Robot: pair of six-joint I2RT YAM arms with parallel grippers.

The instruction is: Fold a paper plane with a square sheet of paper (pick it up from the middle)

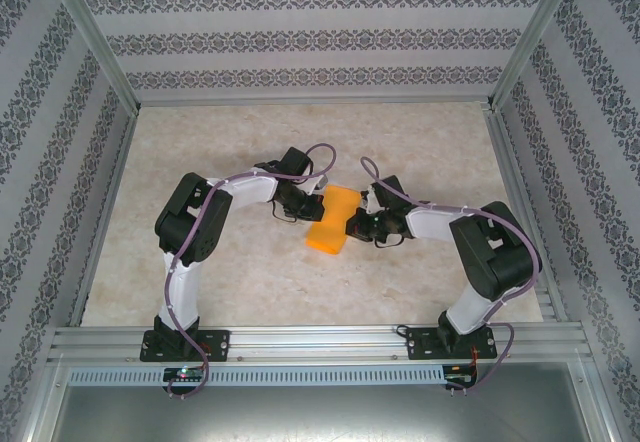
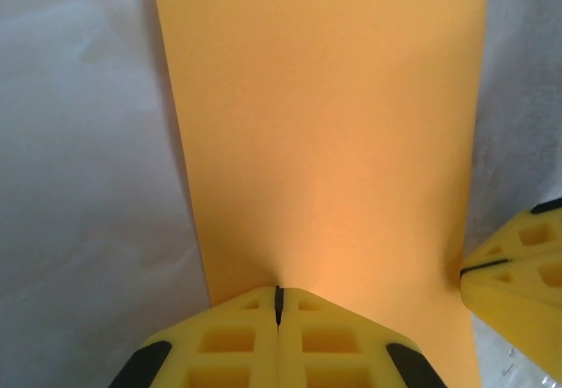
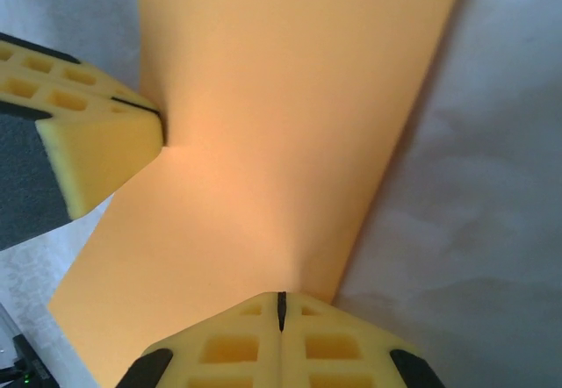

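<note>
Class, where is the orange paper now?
In the top view, the orange paper is over the table centre, pinched between the left hand and right hand.

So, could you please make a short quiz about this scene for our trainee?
1. True or false: the left claw is shut on the orange sheet.
2. What does the right claw hold? A the orange sheet; B a pen; C nothing.
3. Fill in: ___ claws pinch the sheet.
Key: 1 true; 2 A; 3 two.
</note>
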